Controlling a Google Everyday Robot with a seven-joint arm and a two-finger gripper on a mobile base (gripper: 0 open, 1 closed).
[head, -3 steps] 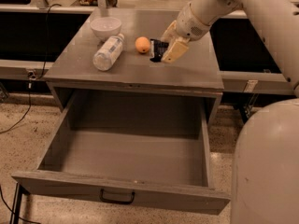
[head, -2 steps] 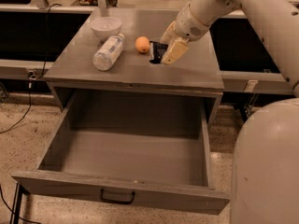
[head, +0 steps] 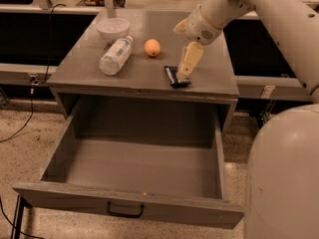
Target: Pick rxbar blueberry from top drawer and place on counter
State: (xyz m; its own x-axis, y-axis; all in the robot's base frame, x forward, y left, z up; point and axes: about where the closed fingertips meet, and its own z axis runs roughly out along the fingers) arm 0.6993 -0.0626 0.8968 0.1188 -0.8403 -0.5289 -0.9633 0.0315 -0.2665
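Arm [head: 239,1] comes down from the upper right corner of the frame, a thick cream-coloured limb that bends at a rounded wrist [head: 203,26] right of centre and turns down toward the grey surface [head: 144,73]. From that wrist the end effector [head: 185,71] hangs tilted, slanting down and to the left. Its pale tip touches, or very nearly touches, the rxbar blueberry [head: 172,76]. The end effector is wide open (its other finger is splayed up and to the left).

The bar lies flat on the surface, near the front edge and right of the middle. Its dark wrapper runs roughly front to back.

Further left on the same surface sits an orange fruit [head: 152,47], apart from the bar. Left of it a clear plastic bottle [head: 115,56] lies on its side. The bottle's cap end points toward a white bowl [head: 113,29] at the upper left, just beside it.

Below, the top drawer [head: 144,168] is pulled wide out toward the bottom of the frame (its grey floor is in plain sight). A small black handle [head: 124,211] sits low on its front panel. The robot's rounded pale body [head: 284,178] fills the lower right corner, just beside the drawer's right side.
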